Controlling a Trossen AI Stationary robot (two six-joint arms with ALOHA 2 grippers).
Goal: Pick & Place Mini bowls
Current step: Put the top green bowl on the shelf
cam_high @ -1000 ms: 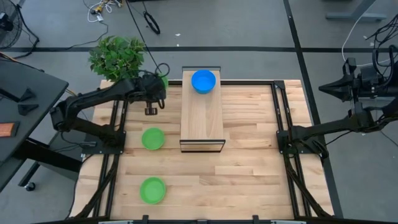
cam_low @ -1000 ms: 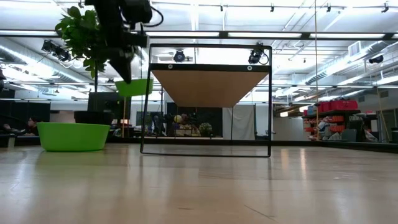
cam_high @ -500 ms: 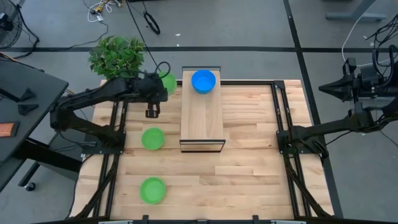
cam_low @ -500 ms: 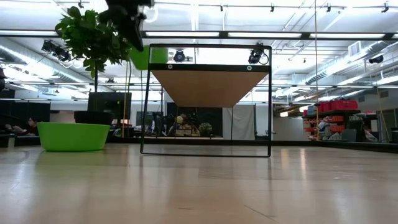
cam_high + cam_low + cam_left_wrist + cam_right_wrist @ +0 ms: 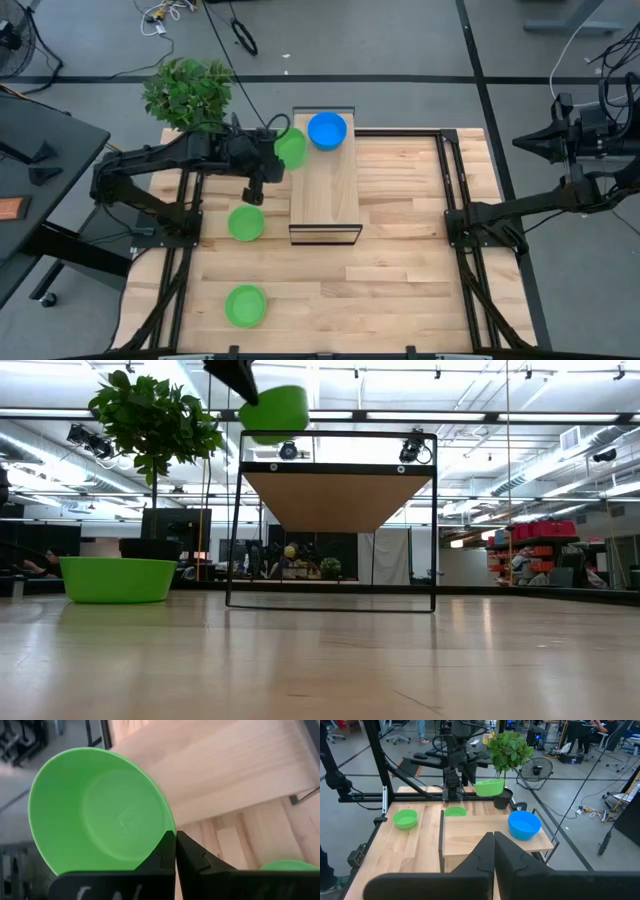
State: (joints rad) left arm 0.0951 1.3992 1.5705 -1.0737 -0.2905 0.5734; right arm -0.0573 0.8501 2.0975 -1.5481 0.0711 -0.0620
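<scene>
My left gripper (image 5: 175,837) is shut on a bright green mini bowl (image 5: 291,148), held high beside the left edge of a raised wooden shelf (image 5: 325,190). The bowl also shows in the low view (image 5: 275,410) and in the right wrist view (image 5: 489,786). A blue mini bowl (image 5: 327,130) stands on the shelf's far end. Two more green mini bowls (image 5: 246,222) (image 5: 245,305) rest on the table to the shelf's left. My right gripper (image 5: 494,836) is shut and empty at the table's right side. My left gripper pinches the green bowl's rim (image 5: 167,831) between its two fingers, on the side of the bowl nearest the arm. The bowl is lifted clear of table and shelf, its hollow up, roughly level, higher than the shelf's top.
A leafy potted plant (image 5: 188,90) stands on the table's far left corner, close behind the left arm. The shelf rests on a black metal frame (image 5: 235,520) with open room beneath. Black rails (image 5: 455,190) run along both table sides.
My left gripper has risen and gone toward the table's right edge, toward the shelf, still shut on the green bowl. The bowl has been carried from beside the plant up above the level of the shelf's top, by its left edge.
</scene>
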